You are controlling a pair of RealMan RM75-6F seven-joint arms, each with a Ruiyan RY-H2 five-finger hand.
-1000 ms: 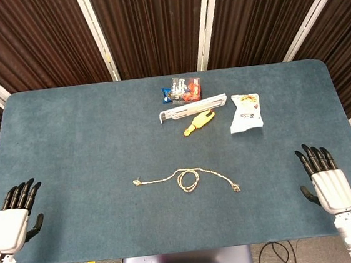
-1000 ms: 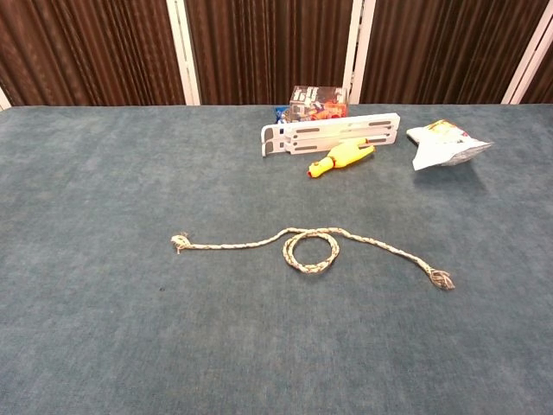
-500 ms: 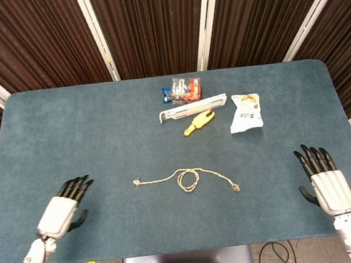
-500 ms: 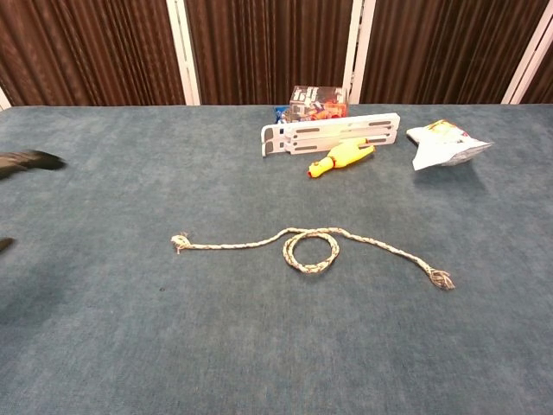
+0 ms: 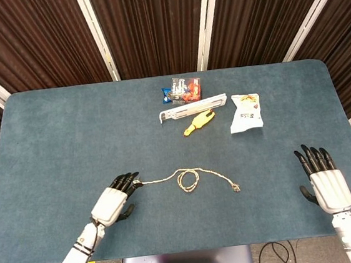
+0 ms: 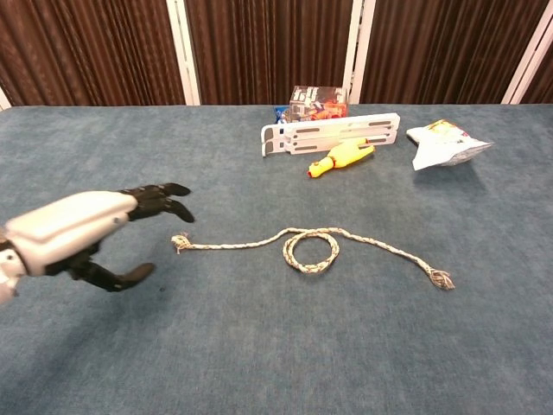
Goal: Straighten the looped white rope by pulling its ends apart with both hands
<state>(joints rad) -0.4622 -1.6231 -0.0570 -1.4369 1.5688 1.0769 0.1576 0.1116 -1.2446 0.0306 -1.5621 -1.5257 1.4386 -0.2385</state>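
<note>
A white twisted rope (image 5: 187, 178) (image 6: 302, 248) lies on the blue table with a small loop (image 6: 311, 251) at its middle. Its left end (image 6: 180, 243) is knotted and its right end (image 6: 441, 278) is frayed. My left hand (image 5: 112, 201) (image 6: 82, 229) hovers open just left of the rope's left end, its dark fingertips (image 5: 130, 178) reaching almost to the knot and holding nothing. Far off at the table's right edge, my right hand (image 5: 325, 178) is open with fingers spread; the chest view does not show it.
At the back of the table sit a white plastic rail (image 5: 193, 108), a yellow rubber chicken (image 5: 198, 122), a small colourful packet (image 5: 182, 90) and a white snack bag (image 5: 246, 113). The blue table (image 5: 69, 136) stretches wide around the rope.
My left hand has swept right from the table's left edge to the rope's left end. The right hand and the rope have stayed still.
</note>
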